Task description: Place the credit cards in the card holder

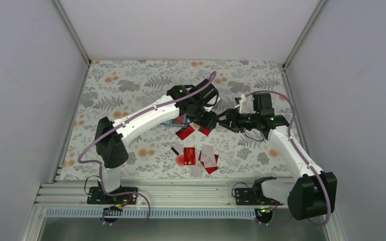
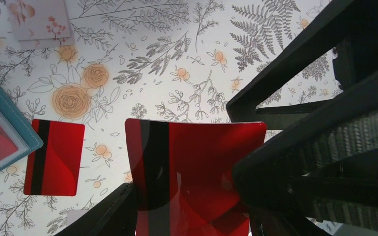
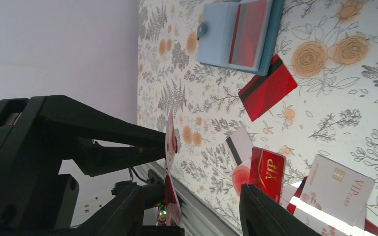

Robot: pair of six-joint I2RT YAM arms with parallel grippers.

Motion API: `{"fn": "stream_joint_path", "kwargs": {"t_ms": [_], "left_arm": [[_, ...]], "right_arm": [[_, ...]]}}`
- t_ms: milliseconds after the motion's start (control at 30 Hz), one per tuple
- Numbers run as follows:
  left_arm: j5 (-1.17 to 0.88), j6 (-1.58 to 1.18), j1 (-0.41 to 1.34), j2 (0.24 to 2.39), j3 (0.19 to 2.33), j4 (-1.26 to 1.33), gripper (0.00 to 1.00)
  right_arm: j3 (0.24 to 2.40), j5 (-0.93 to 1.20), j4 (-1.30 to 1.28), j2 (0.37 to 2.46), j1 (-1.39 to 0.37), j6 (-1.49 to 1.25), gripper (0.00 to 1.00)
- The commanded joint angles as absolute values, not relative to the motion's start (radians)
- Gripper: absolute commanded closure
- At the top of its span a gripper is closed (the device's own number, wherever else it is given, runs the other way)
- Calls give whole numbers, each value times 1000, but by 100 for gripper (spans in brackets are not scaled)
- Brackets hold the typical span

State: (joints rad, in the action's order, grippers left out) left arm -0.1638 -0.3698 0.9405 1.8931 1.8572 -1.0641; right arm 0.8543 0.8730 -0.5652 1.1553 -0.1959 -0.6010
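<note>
Nearest the arm bases, on the floral worktop [image 1: 130, 90], a loose heap of credit cards [image 1: 202, 159] lies overlapped. It holds a red VIP card [image 3: 268, 169], a white VIP card [image 3: 337, 184] and a striped white card [image 3: 240, 145]. More red and pale edges show beneath, too buried to count. A round red blob [image 1: 182, 159] sits at the heap's left edge, and the striped white card's black stripe shows just beyond it.

Further in, the right claw [image 3: 191, 191] stands wide apart, one finger on either side of a lifted red card [image 2: 197, 167] without touching it. From that wrist the card shows only as a thin upright edge. The left claw [image 1: 203, 124] is clamped on this card, gripping it by its two side edges with the black stripe facing the left wrist camera. The card's lower part is cut off by the frame there, and its right side is hidden behind the right claw's dark frame.

Under the lifted card a flat red card [image 1: 185, 133] lies stripe up, just beside the card holder [image 3: 236, 34]; whether the two touch cannot be told. The holder lies open on the worktop just beyond. It is pale teal-blue with a small snap tab, and something red shows dimly through its clear sleeve. From above, the left arm [image 1: 146, 113] hides most of it.
</note>
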Motion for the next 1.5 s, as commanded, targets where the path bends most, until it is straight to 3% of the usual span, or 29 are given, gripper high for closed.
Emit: {"fn": "stream_joint_path", "kwargs": {"t_ms": [0, 567, 800, 1000, 1333, 1467], "left_arm": [[-182, -356, 944, 1871, 1883, -1022, 46], [-196, -345, 944, 1904, 1923, -1023, 46], [-170, -348, 944, 1916, 1947, -1038, 44], [-137, -360, 944, 1897, 1936, -1040, 27], [-123, -361, 925, 1818, 1934, -1055, 9], [-186, -342, 879, 1730, 1896, -1026, 8]], "right_arm": [[847, 967, -535, 1171, -194, -588, 52], [877, 1034, -541, 1219, -194, -536, 95], [898, 1033, -555, 1224, -195, -519, 96], [915, 1034, -554, 1212, -193, -514, 96], [915, 1063, -538, 1186, -195, -514, 96], [910, 1093, -520, 1176, -196, -520, 96]]}}
